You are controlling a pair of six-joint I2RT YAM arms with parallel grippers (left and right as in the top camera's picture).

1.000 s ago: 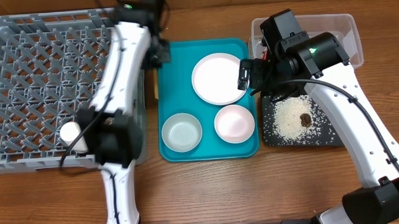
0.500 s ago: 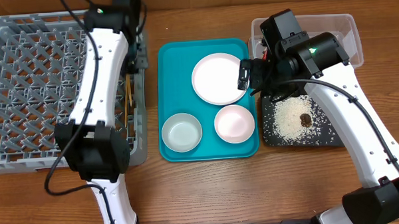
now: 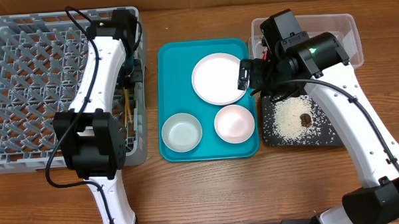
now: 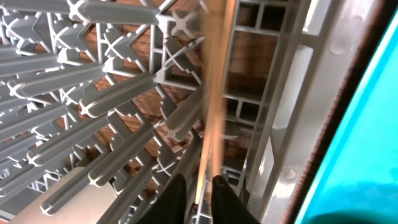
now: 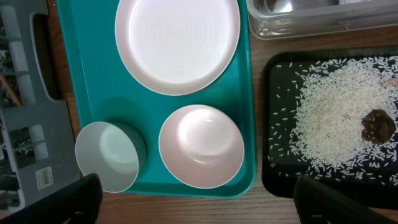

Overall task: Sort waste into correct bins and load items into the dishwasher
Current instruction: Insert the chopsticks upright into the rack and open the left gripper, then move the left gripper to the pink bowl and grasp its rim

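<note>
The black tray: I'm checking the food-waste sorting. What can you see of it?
The black tray is shallow, rectangular, round-cornered, seemingly plastic. It lies flat on the wooden table, right of the teal tray and near the clear tub, not touching it. Inside: a heap of white rice, stray grains around it, and a brown morsel on the heap.
</note>
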